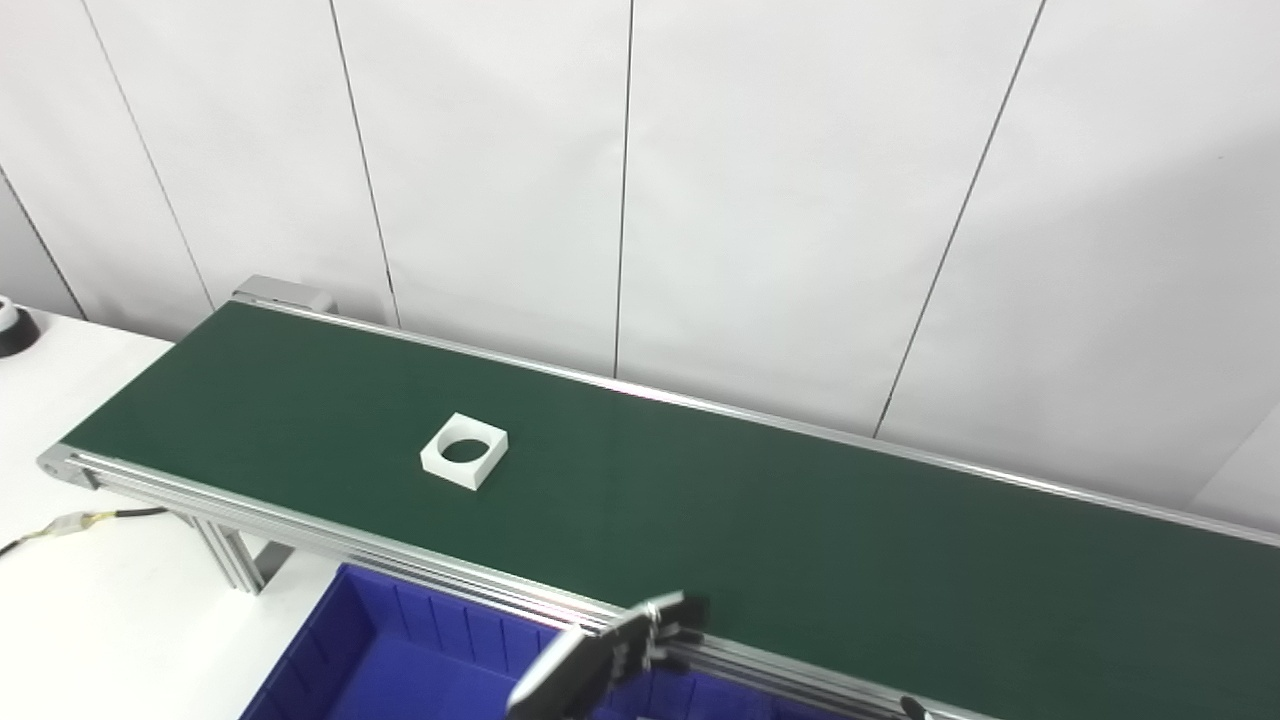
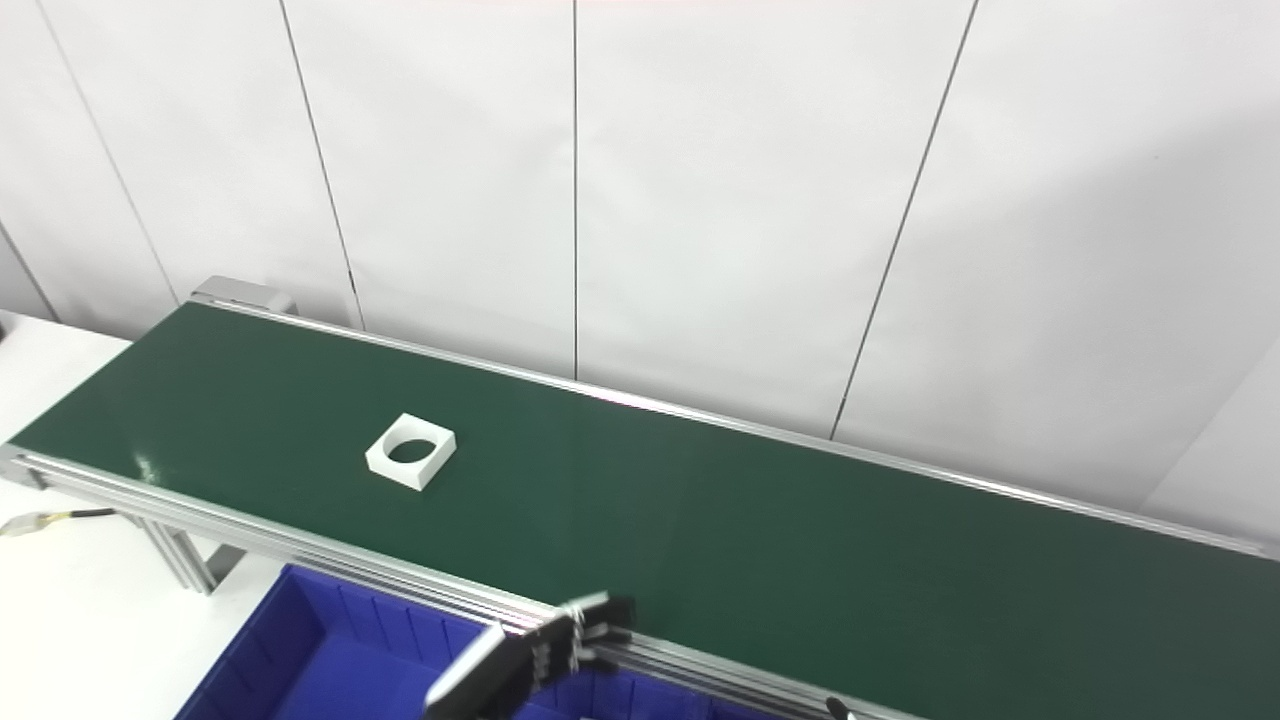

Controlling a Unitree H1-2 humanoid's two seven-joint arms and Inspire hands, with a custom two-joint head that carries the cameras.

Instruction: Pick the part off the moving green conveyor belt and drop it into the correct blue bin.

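While the part (image 1: 464,451) rides the belt (image 1: 760,520), the left hand (image 1: 610,655) hovers empty.

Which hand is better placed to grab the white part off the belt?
Left, probably. The left hand is raised at the belt's near edge, holding nothing, though short of the white part. The right hand barely shows.

White square part (image 2: 410,452) with round hole lies flat on green conveyor belt (image 2: 750,540), left of centre. Left hand (image 2: 540,655) hovers over blue bin (image 2: 300,650) at near rail, holding nothing.
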